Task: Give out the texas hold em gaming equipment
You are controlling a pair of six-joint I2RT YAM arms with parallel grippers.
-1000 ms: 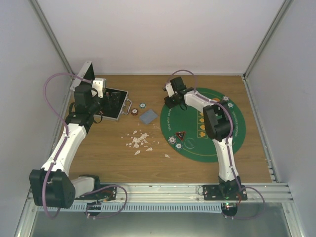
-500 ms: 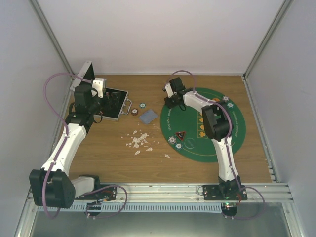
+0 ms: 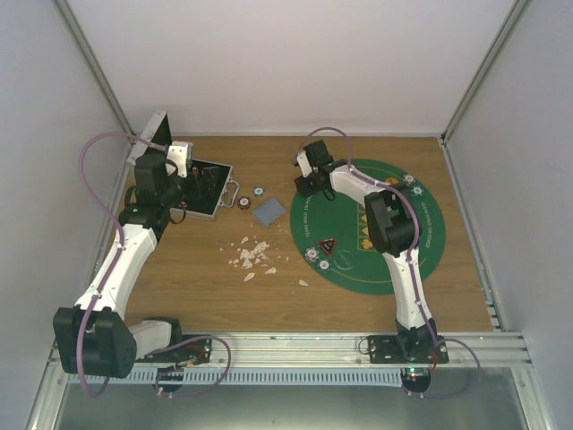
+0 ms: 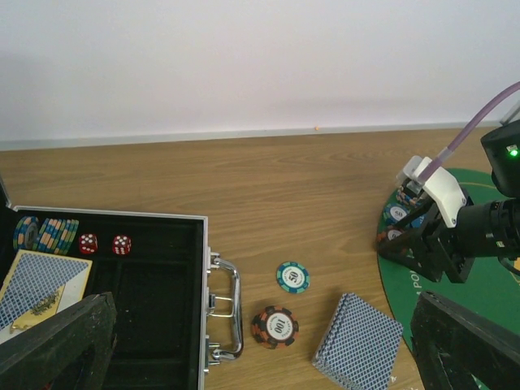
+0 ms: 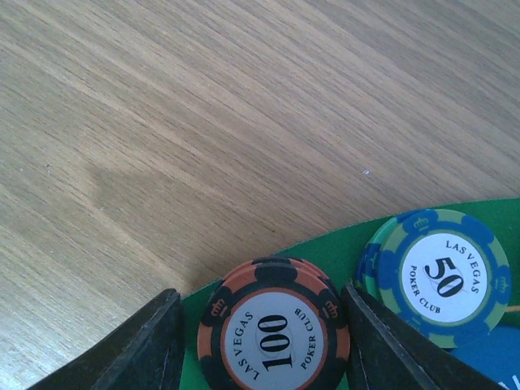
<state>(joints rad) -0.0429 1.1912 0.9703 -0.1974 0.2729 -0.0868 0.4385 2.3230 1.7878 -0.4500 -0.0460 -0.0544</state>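
Two arms reach out over the wooden table (image 3: 269, 296), and the right gripper (image 5: 258, 321) is down low at the far-left rim of the green mat (image 3: 421, 260). Its jaws stand a little wider than the orange-and-black chip (image 5: 274, 329) marked 100, which lies flat on the felt between them. A sliver of green shows between the chip and one finger (image 5: 142, 341), and the other finger sits right at the chip's edge, so the chip looks loose rather than pinched. Just outside that second finger a blue-and-green chip (image 5: 443, 276) marked 50 also lies on the mat. The red-and-black triangular token (image 3: 327, 245) lies on the mat, well back from this gripper toward the arm bases. The left gripper (image 4: 260, 349) hangs spread wide with nothing between its fingers, over the handle side of the open metal case (image 4: 205, 268). On bare wood ahead of it lie a teal chip (image 4: 292, 276) and a second 100 chip (image 4: 275, 327), with a stack of blue-backed cards (image 4: 357, 341) nearer its right finger. Toward its left finger, inside the case, are a row of chips (image 4: 47, 234), two red dice (image 4: 104, 244) and a blue-patterned card pack (image 4: 36, 280). White scraps (image 3: 251, 255) lie on the wood between the arms.
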